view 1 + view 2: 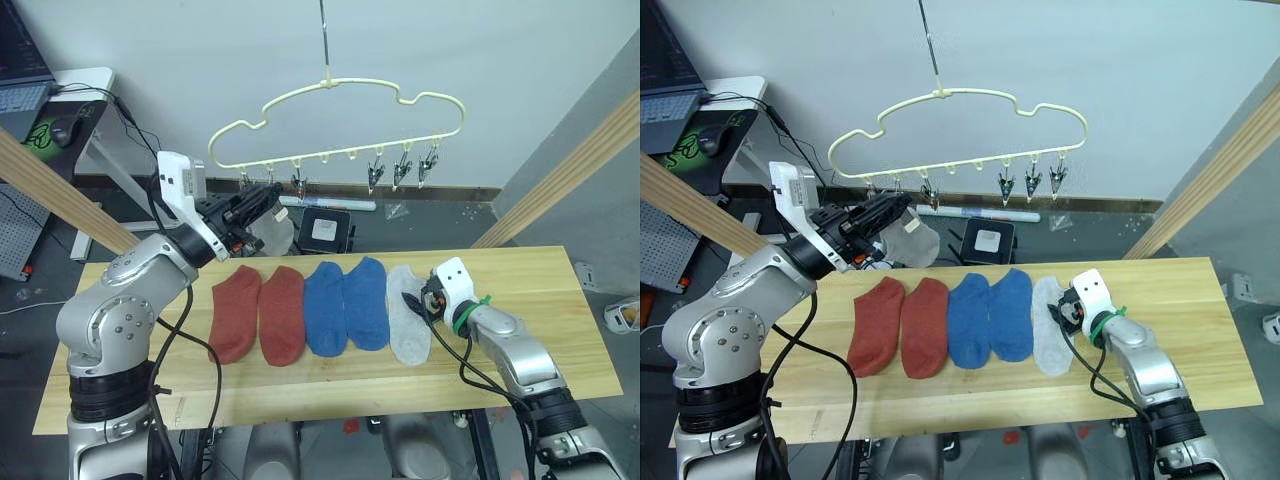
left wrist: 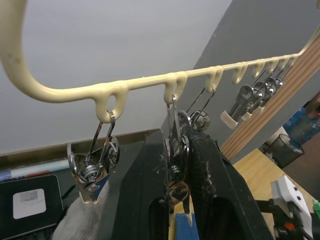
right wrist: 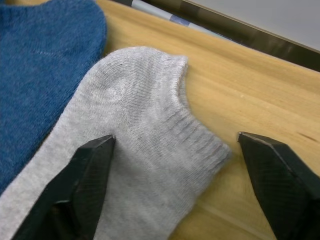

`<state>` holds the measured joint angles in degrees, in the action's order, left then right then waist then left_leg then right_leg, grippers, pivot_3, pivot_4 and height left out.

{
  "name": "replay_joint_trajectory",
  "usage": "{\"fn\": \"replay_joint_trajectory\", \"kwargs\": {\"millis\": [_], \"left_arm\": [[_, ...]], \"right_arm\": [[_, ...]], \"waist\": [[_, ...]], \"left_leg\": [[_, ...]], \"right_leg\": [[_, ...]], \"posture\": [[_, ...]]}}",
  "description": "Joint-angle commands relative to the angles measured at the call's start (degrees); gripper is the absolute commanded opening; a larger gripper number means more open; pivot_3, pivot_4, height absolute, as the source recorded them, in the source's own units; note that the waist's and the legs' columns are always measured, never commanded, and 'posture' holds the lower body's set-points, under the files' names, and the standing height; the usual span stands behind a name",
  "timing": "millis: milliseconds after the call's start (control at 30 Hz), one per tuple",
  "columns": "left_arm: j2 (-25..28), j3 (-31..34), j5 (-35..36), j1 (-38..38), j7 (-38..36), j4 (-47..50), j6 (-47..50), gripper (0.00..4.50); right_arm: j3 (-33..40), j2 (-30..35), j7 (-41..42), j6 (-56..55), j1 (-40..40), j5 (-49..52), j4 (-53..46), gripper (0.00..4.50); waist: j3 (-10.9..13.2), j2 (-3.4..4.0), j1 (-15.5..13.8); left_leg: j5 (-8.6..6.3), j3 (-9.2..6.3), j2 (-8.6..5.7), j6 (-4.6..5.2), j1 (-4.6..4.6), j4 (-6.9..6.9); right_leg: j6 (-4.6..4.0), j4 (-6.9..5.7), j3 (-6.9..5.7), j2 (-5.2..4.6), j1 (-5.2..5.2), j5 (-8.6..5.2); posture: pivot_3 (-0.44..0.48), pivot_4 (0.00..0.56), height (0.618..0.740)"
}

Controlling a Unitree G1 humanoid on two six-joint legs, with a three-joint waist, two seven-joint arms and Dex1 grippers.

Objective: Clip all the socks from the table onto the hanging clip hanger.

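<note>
The pale-yellow clip hanger (image 1: 340,85) hangs above the far edge of the table (image 1: 540,300). My left gripper (image 1: 265,195) is raised to its left end, and in the left wrist view it (image 2: 175,150) is shut on the second clip (image 2: 173,182). A light grey sock (image 1: 912,242) hangs from the first clip (image 2: 92,170). On the table lie two rust-red socks (image 1: 236,310), two blue socks (image 1: 345,302) and one grey sock (image 1: 405,320). My right gripper (image 3: 175,140) is open low over that grey sock's cuff (image 3: 135,150), one finger on each side.
Several bare clips (image 1: 400,165) hang along the hanger's right half. Thick wooden poles (image 1: 60,195) slant past both table ends. A desk with a mouse (image 1: 70,120) stands at the back left, and a dark box (image 1: 325,228) lies on the floor behind the table.
</note>
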<state>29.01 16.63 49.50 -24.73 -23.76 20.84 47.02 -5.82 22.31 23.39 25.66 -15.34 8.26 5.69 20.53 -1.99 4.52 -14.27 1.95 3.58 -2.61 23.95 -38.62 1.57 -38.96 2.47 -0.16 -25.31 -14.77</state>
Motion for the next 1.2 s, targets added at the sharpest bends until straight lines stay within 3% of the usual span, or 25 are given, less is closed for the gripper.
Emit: {"fn": "replay_joint_trajectory", "kwargs": {"millis": [33, 300, 500, 700, 900, 1200], "left_arm": [[0.73, 0.83, 1.85, 0.24, 0.11, 2.97, 0.29, 0.25], [1.31, 0.71, 2.14, -0.22, -0.59, 1.76, 0.03, 0.25], [2.74, 1.33, 3.61, -0.45, -2.61, 0.33, 0.69, 0.24], [4.49, 2.3, 5.94, -0.9, -4.67, -2.34, 1.87, 0.24], [4.9, 2.07, 6.81, -1.33, -5.75, -3.33, 2.2, 0.24], [5.81, 2.26, 9.98, -0.87, -6.72, -3.54, 4.54, 0.24]], "right_arm": [[1.21, -0.46, 0.98, 0.87, 0.86, 0.87, -0.6, 2.83], [0.85, -0.2, 2.56, 0.23, 1.82, -0.21, -3.62, 0.0], [-1.97, 5.12, 10.48, 0.12, 0.9, 0.32, -15.69, 0.0], [-8.39, 8.2, 20.8, -2.45, -7.74, 1.04, -25.56, 0.0], [-15.91, 5.24, 25.4, -8.36, -17.66, -3.02, -22.98, 0.0], [-20.05, 1.87, 26.97, -16.54, -22.8, -8.38, -15.58, 0.0]], "waist": [[0.03, 0.02, -0.05], [0.05, 0.03, -0.1], [0.05, 0.04, -0.05], [0.05, 0.04, 0.29], [0.05, 0.03, 0.19], [0.04, 0.02, 0.17]], "left_leg": [[0.0, 0.01, 0.0, 0.0, 0.0, 0.01], [0.02, 0.03, -0.01, -0.04, -0.06, 0.2], [0.1, 0.15, -0.03, -0.18, -0.06, 0.46], [0.2, 0.03, 0.01, -0.37, -0.06, 0.65], [0.21, 0.05, -0.02, -0.38, -0.02, 0.64], [0.28, 0.03, 0.0, -0.5, 0.04, 0.62]], "right_leg": [[0.0, 0.01, 0.0, 0.0, 0.0, 0.0], [0.03, 0.03, 0.0, -0.02, 0.0, -0.02], [0.04, 0.1, 0.0, -0.03, -0.13, -0.02], [0.05, 0.1, -0.05, 0.04, -0.23, -0.03], [0.03, 0.13, -0.11, -0.01, -0.24, -0.02], [-0.22, 0.14, -0.15, -0.09, -0.24, 0.13]], "posture": [[-0.102, 0.411, 0.735], [-0.109, 0.392, 0.735], [-0.113, 0.372, 0.735], [-0.125, 0.356, 0.735], [-0.13, 0.34, 0.735], [-0.134, 0.33, 0.735]]}}
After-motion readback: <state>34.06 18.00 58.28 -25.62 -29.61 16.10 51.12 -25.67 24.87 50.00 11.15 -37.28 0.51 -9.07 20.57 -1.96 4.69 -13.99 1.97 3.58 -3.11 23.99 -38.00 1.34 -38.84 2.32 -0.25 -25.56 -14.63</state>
